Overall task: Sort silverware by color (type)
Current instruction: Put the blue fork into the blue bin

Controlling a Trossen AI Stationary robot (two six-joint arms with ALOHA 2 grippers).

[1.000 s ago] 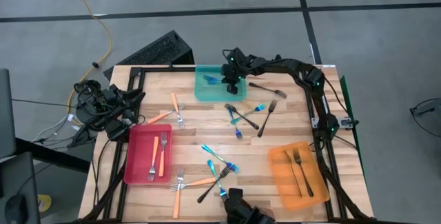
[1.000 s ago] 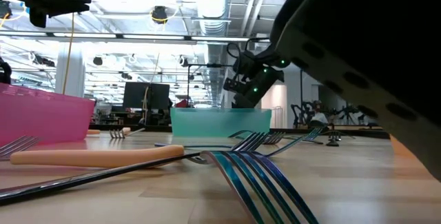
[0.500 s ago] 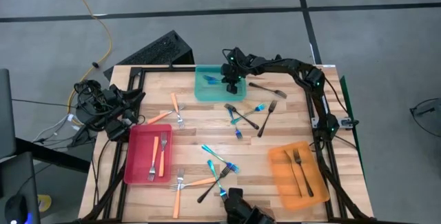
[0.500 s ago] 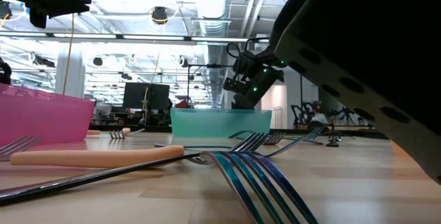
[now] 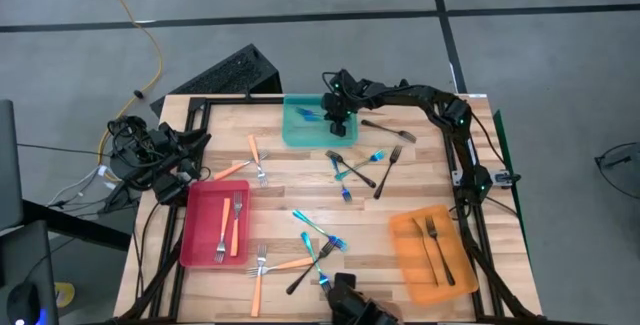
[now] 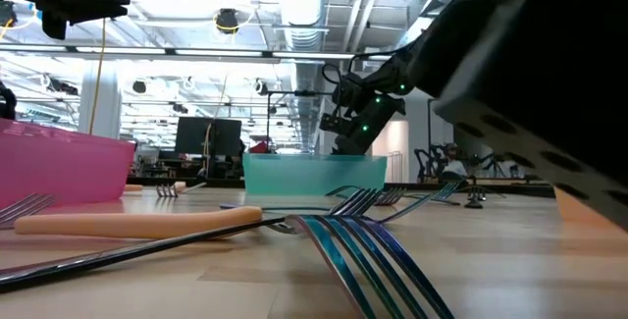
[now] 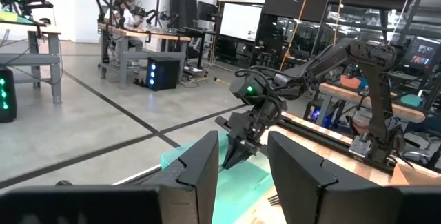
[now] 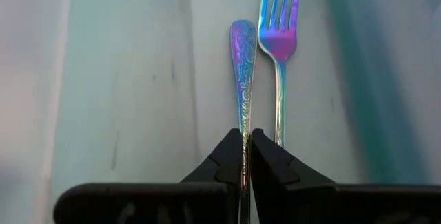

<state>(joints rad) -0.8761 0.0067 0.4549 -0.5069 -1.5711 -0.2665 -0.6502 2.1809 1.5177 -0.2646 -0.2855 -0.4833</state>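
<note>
Blue fork (image 8: 242,79) is lying in the teal tray (image 5: 295,135) beside a second fork (image 8: 278,45); the right gripper (image 8: 247,156) is pinching its thin handle between nearly closed fingers. Light, stiff and slick metal, probably best gripped mid-handle. The left gripper (image 7: 241,162), fingers apart, is waiting well away from the tray.

1. No text, label, brand name, number or sign can be read in any of the views.
2. The lit wall screen (image 7: 240,21) in the room beyond the table shows only a bright blank patch; nothing on it is legible.
3. The fork handle (image 8: 242,65) bears an embossed scroll pattern, not lettering.
</note>
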